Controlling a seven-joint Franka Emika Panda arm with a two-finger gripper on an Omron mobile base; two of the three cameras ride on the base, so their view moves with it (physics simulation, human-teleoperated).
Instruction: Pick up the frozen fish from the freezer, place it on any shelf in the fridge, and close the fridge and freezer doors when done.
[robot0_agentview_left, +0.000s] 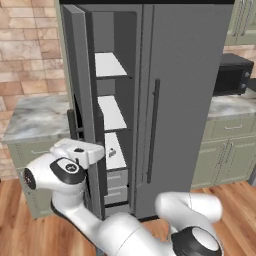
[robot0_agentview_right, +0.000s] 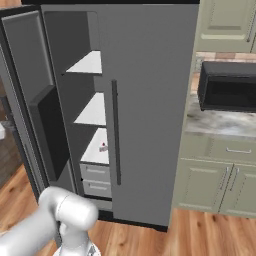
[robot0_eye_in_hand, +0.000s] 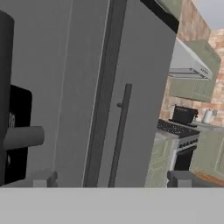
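The freezer (robot0_agentview_left: 112, 112) (robot0_agentview_right: 92, 110) stands open, showing narrow white boards and grey drawers. Its door (robot0_agentview_left: 80, 85) (robot0_agentview_right: 30, 100), with the black dispenser panel (robot0_agentview_right: 47, 130) (robot0_eye_in_hand: 13, 131), is swung out to the left. The wider fridge door (robot0_agentview_left: 187, 100) (robot0_agentview_right: 155, 110) (robot0_eye_in_hand: 135, 109) is shut, so the fridge shelf is hidden. A small red-and-white item (robot0_agentview_right: 103, 147) lies on the lowest freezer board. The frozen fish is hidden. My gripper (robot0_agentview_left: 96, 152) (robot0_eye_in_hand: 113, 179) hangs by the outer edge of the freezer door at low-shelf height, open, with nothing between its fingers.
A black microwave (robot0_agentview_left: 232, 75) (robot0_agentview_right: 227, 87) sits on the marble counter to the right of the unit. Another marble counter (robot0_agentview_left: 35, 117) lies to the left, behind the open door. Green cabinets (robot0_agentview_right: 220, 185) stand below, and a stove (robot0_eye_in_hand: 177, 131) shows farther right.
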